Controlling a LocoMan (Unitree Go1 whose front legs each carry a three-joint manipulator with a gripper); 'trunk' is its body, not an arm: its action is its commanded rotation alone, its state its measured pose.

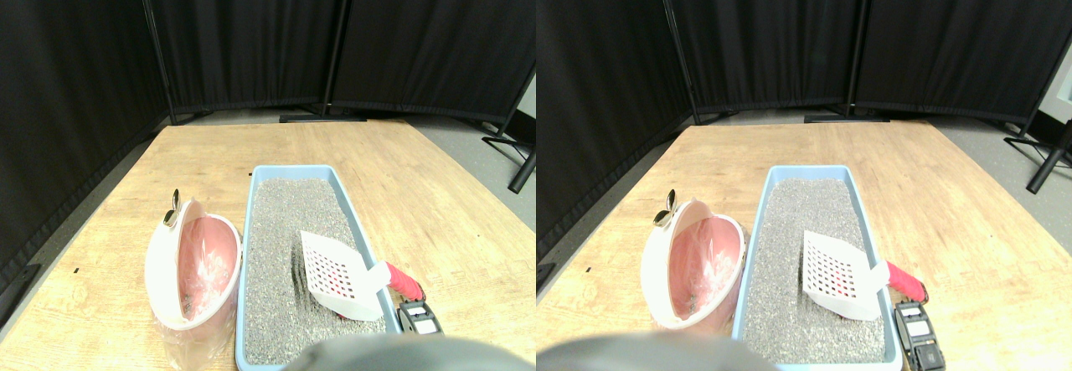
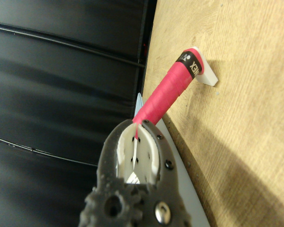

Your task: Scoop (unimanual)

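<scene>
Gripper (image 1: 412,302) sits closed just short of the pink handle (image 1: 404,280); scoop (image 1: 339,275) angles blade-first up-left over grey litter (image 1: 280,245).

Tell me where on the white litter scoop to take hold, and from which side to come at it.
Grip the scoop by its pink wrapped handle, not the slotted blade. The handle sticks out over the right rim of the blue litter tray, toward the right gripper, while the blade lies in the grey litter. Come from the lower right, jaws across the handle; the wrap looks round and grippy.
</scene>
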